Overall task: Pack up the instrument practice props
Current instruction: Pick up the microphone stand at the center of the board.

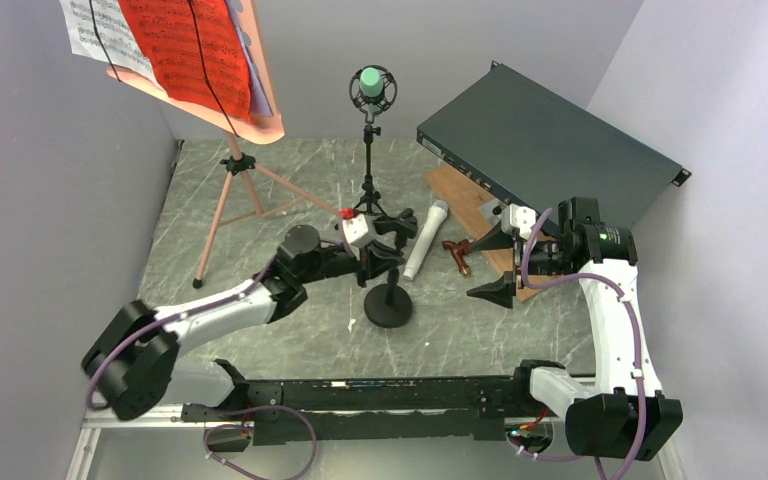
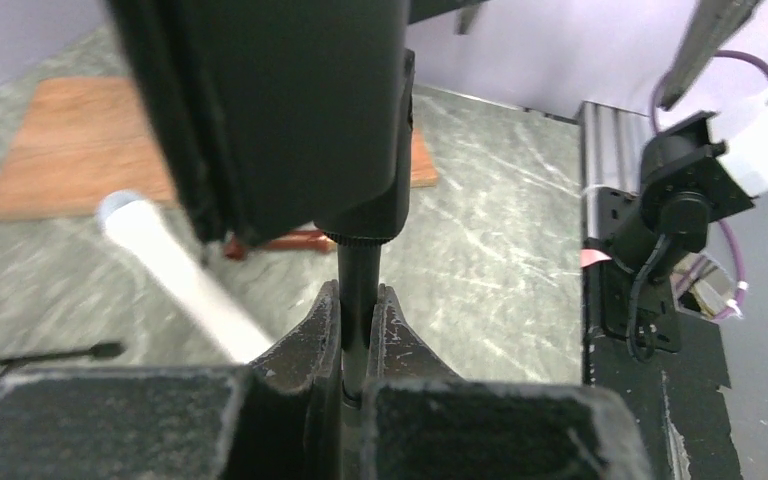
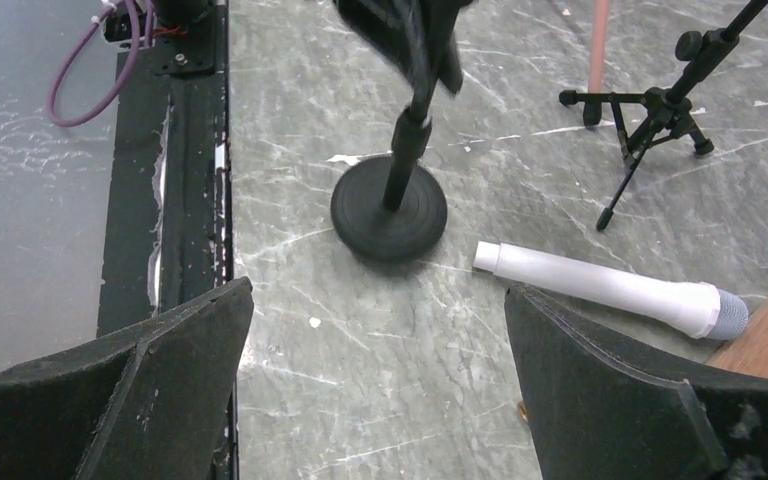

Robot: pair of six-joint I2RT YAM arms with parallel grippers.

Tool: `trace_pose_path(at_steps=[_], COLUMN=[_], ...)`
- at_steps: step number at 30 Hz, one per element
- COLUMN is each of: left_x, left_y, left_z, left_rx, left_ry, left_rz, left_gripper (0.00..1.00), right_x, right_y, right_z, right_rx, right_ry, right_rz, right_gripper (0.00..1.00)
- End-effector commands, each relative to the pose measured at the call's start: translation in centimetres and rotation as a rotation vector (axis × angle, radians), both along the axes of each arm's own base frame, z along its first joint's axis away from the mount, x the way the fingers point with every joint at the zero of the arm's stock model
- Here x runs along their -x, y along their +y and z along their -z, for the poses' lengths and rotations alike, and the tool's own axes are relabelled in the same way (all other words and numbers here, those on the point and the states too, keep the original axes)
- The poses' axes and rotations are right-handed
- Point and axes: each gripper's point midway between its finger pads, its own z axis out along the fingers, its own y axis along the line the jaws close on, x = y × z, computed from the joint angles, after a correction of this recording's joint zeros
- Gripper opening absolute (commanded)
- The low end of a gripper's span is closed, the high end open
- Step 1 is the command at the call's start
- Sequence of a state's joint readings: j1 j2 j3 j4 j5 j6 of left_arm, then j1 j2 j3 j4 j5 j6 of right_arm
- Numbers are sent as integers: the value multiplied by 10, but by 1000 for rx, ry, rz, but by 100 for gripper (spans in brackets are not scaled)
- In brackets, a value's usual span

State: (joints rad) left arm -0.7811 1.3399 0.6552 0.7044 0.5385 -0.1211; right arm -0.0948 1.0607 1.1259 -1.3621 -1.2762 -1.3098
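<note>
Left gripper (image 2: pixel 358 312) clenched on the pole of the round-based black microphone mount (image 1: pixel 388 305). Right gripper (image 3: pixel 378 292) spread wide above the white microphone (image 3: pixel 600 288), which lies near one fingertip.

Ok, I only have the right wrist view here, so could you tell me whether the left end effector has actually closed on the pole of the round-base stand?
Observer: Yes. The left wrist view shows the left end effector shut on the thin pole of the round-base stand.
Operator: Thank you. Is the green microphone lying on the table too?
Observer: No, the green microphone sits up in the shock mount on top of the tripod stand.
Operator: And are the sheet-music pages packed?
Observer: Not yet. The red page is on the pink music stand at the back left.
</note>
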Motion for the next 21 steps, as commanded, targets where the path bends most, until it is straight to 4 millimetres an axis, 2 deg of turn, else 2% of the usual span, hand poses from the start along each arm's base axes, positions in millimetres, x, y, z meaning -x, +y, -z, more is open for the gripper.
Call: trace_pose_path(at_steps=[1, 9, 13, 17, 21], left_x=[-25, -72, -88, -84, -64], left_y=[50, 149, 196, 229, 257], left_z=[-23, -29, -42, -57, -64], left_rx=[-41, -86, -56, -64, -150], left_ry=[-2, 30, 15, 6, 49], left_rz=[-179, -541, -744, -873, -978], left_gripper=[0, 0, 0, 0, 0], right_x=[-1, -1, -1, -2, -2], right_y=[3, 3, 3, 3, 3], right_z=[-9, -10, -9, -9, -8], right_rx=[-34, -35, -33, -33, -33], right_ry=[-60, -65, -63, -64, -63], right_rz=[-21, -23, -21, -23, -26], right_gripper=[100, 100, 100, 100, 100])
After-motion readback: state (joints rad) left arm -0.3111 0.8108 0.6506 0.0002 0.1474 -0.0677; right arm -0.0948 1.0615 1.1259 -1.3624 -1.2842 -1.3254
